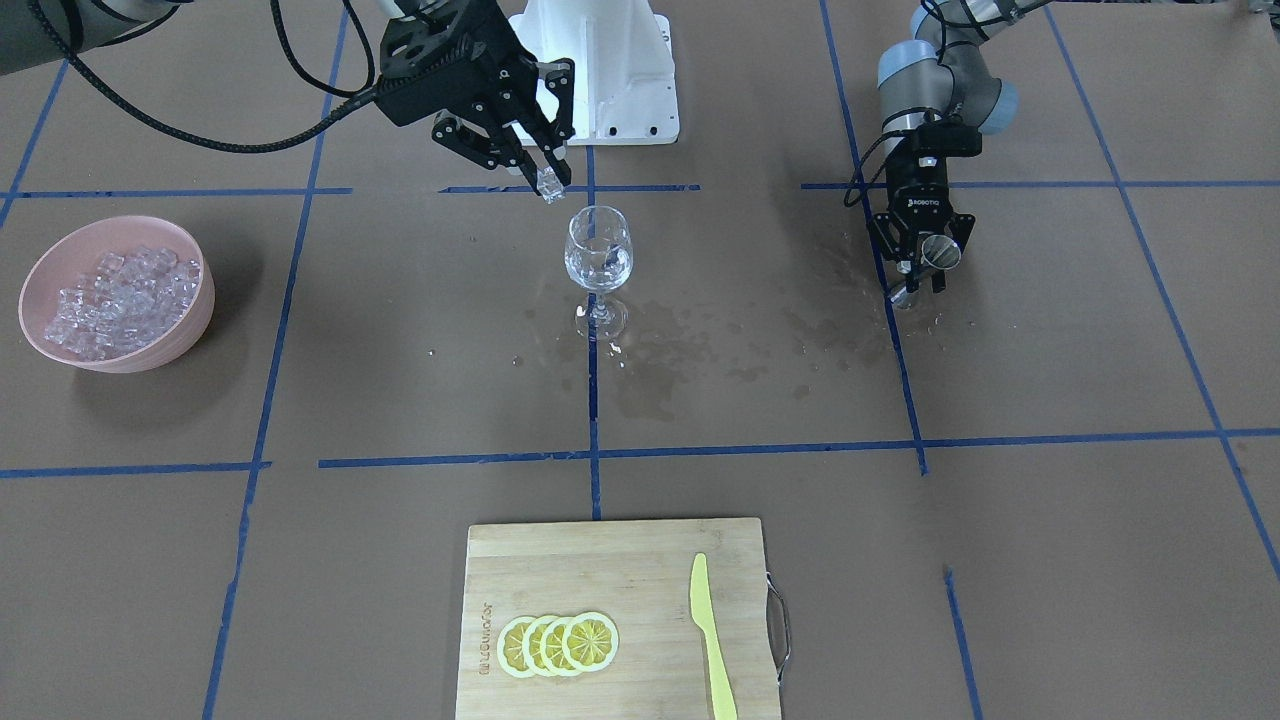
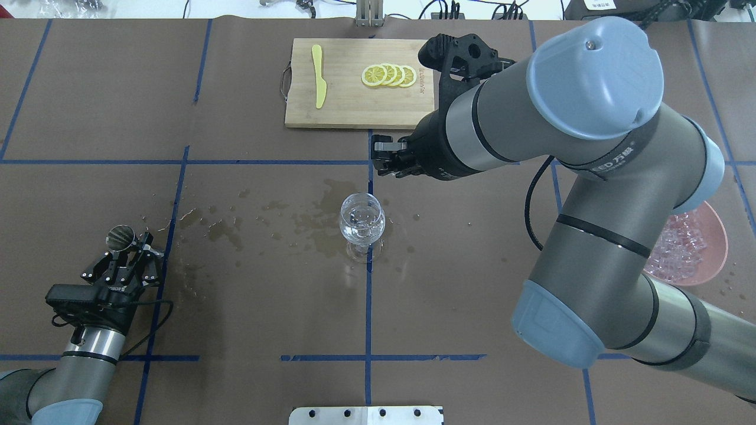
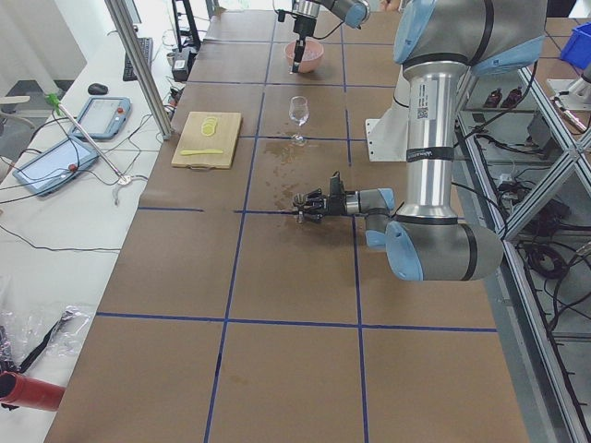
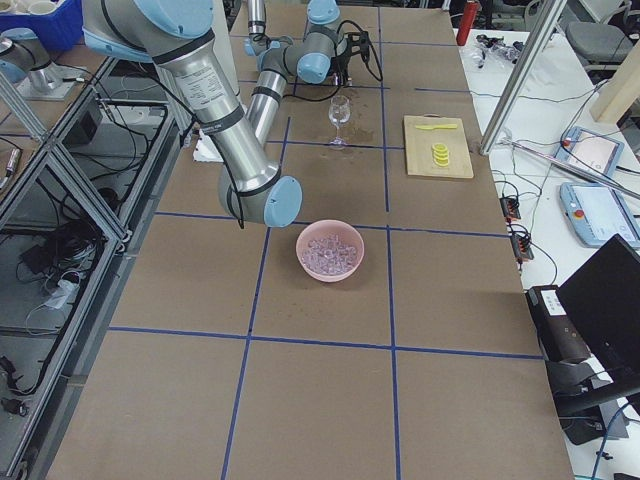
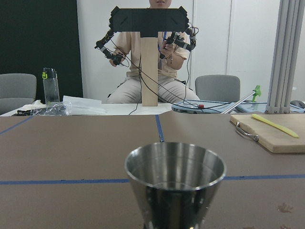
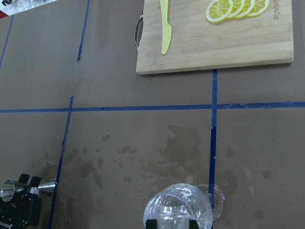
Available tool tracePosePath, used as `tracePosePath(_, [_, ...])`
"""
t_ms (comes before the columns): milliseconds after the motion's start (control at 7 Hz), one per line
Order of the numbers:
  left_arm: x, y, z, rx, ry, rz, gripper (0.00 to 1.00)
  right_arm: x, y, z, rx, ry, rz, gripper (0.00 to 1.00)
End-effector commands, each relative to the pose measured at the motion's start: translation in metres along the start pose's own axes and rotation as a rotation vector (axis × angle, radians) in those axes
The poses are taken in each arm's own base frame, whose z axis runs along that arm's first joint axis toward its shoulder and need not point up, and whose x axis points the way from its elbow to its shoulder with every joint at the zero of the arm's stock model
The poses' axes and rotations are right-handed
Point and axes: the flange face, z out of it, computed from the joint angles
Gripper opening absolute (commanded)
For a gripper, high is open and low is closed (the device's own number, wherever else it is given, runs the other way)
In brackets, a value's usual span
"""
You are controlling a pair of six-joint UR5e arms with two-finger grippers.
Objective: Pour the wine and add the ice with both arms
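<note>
A clear wine glass [image 1: 598, 255] stands at the table's middle with a little clear wine [image 1: 597, 270] in its bowl. My right gripper [image 1: 548, 178] is shut on one ice cube [image 1: 551, 187] and holds it just above and behind the glass rim. In the right wrist view the glass [image 6: 178, 212] sits right under the fingertips [image 6: 151, 223]. The heap of ice [image 1: 120, 298] fills a pink bowl [image 1: 190, 320]. My left gripper [image 1: 925, 265] is opening around an upright metal jigger [image 1: 940, 252], low over the table and well apart from the glass. The jigger also shows in the left wrist view [image 5: 175, 181].
A wooden cutting board [image 1: 620, 560] near the operators' edge carries lemon slices [image 1: 558, 644] and a yellow knife [image 1: 710, 635]. Wet splashes [image 1: 700, 350] spread between the glass and the left gripper. The white pedestal [image 1: 600, 70] stands behind the glass.
</note>
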Motion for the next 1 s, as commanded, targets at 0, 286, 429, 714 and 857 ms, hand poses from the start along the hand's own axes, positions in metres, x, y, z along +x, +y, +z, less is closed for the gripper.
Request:
tracePosePath(0, [-0.001, 0.0, 0.0, -0.002, 0.0, 0.002, 0.59, -0.007, 0.012, 0.011, 0.009, 0.007, -0.014, 0.0])
tracePosePath(286, [-0.002, -0.004, 0.0, -0.005, 0.002, -0.003, 1.0, -0.009, 0.011, 0.018, 0.002, 0.015, -0.022, 0.0])
tracePosePath(429, [0.005, -0.013, -0.003, -0.03, 0.019, -0.009, 1.0, -0.009, 0.012, 0.021, 0.001, 0.019, -0.023, 0.0])
tracePosePath(714, [-0.002, -0.017, -0.006, -0.094, 0.04, -0.009, 1.0, -0.009, 0.013, 0.021, -0.002, 0.019, -0.024, 0.0])
tracePosePath(857, [-0.015, -0.025, -0.012, -0.147, 0.055, 0.006, 1.0, -0.01, 0.015, 0.023, -0.004, 0.019, -0.024, 0.0])
